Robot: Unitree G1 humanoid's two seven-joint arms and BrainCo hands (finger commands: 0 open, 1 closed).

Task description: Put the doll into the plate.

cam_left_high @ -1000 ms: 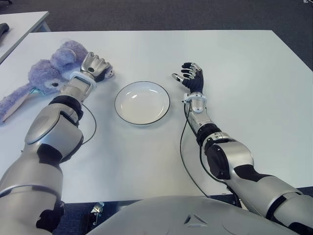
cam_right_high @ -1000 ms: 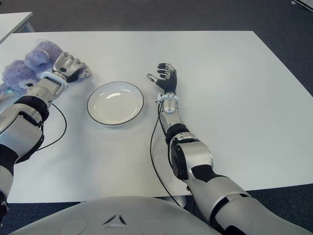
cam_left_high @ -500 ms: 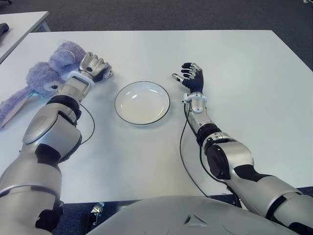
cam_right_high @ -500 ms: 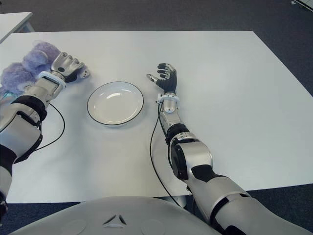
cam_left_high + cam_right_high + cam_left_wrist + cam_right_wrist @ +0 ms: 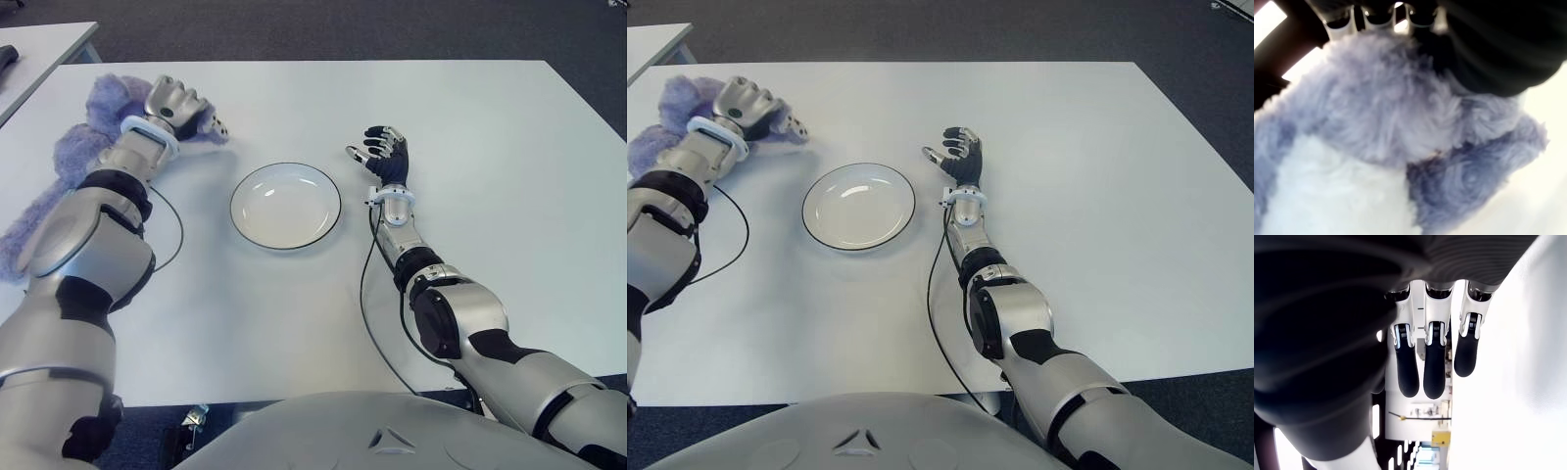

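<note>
The purple plush doll (image 5: 86,149) lies at the table's far left, its long limb trailing toward the left edge. My left hand (image 5: 182,104) sits on top of the doll's head, fingers curled into the fur (image 5: 1391,117), which fills the left wrist view. The white plate (image 5: 285,206) with a dark rim stands empty in the middle, to the right of that hand. My right hand (image 5: 384,157) shows just right of the plate, fingers (image 5: 1434,362) spread and holding nothing.
The white table (image 5: 490,147) stretches wide to the right of my right hand. A second table's corner (image 5: 44,44) shows at the far left, beyond a dark gap. A black cable (image 5: 367,294) runs along my right forearm.
My left hand has moved away from me and slightly left, from beside the doll onto its head. The doll's fur has shifted under it. The right hand and the plate have stayed put.
</note>
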